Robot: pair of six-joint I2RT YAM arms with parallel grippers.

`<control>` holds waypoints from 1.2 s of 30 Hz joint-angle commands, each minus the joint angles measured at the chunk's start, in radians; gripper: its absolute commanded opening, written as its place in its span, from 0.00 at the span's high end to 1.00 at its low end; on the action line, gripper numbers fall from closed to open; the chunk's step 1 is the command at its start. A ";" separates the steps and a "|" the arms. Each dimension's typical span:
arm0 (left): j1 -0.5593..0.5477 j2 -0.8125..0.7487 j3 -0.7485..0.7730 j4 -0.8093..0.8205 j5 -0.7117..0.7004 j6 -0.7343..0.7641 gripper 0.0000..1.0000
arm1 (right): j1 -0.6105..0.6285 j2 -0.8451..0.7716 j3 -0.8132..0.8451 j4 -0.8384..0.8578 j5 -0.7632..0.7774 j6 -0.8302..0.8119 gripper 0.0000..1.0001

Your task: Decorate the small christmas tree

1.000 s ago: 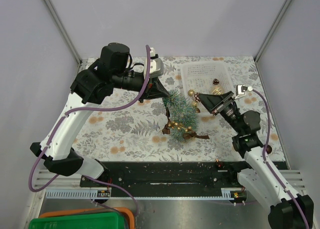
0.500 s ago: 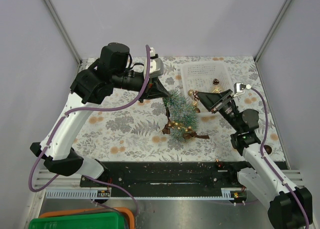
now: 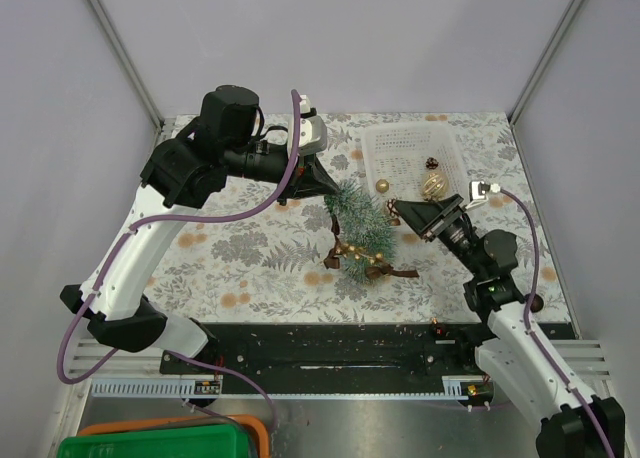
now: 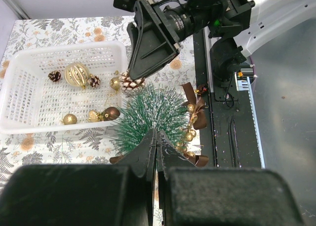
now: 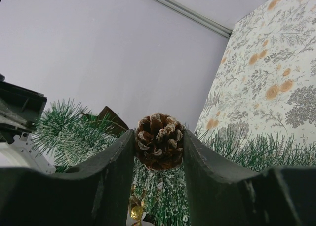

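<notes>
The small christmas tree (image 3: pixel 360 226) leans on the leaf-print cloth, frosted green, with gold beads and brown ribbon (image 3: pixel 372 266) round its lower part. My left gripper (image 3: pixel 328 186) is shut, its tips (image 4: pixel 157 132) at the tree's upper bristles (image 4: pixel 148 115); whether any bristles are pinched I cannot tell. My right gripper (image 3: pixel 398 209) is shut on a frosted brown pine cone (image 5: pixel 159 141), held between both fingers (image 5: pixel 118 157) right against the tree's right side. The left wrist view also shows that pine cone (image 4: pixel 131 82) just above the bristles.
A white basket (image 3: pixel 412 138) stands behind the tree, holding a large gold ball (image 4: pixel 76 74), a small pine cone (image 4: pixel 54 76), a brown ball (image 4: pixel 111 112) and small gold balls. A black rail (image 3: pixel 330 346) runs along the near edge. Grey walls close in both sides.
My right gripper has carried the pine cone from the basket's near edge down and toward the tree's side. The left arm and the tree have stayed put.
</notes>
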 commanded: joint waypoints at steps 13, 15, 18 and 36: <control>0.002 -0.001 0.033 0.045 0.034 -0.017 1.00 | -0.008 -0.216 0.036 -0.229 -0.018 -0.060 0.68; 0.003 -0.003 0.033 0.045 0.032 -0.018 1.00 | -0.008 -0.224 0.056 -0.252 -0.022 -0.073 0.68; 0.003 -0.006 0.029 0.043 0.032 -0.015 1.00 | -0.008 -0.228 0.087 -0.275 -0.027 -0.090 0.68; 0.002 -0.007 0.030 0.045 0.028 -0.017 1.00 | -0.008 -0.224 0.211 -0.375 -0.053 -0.172 0.69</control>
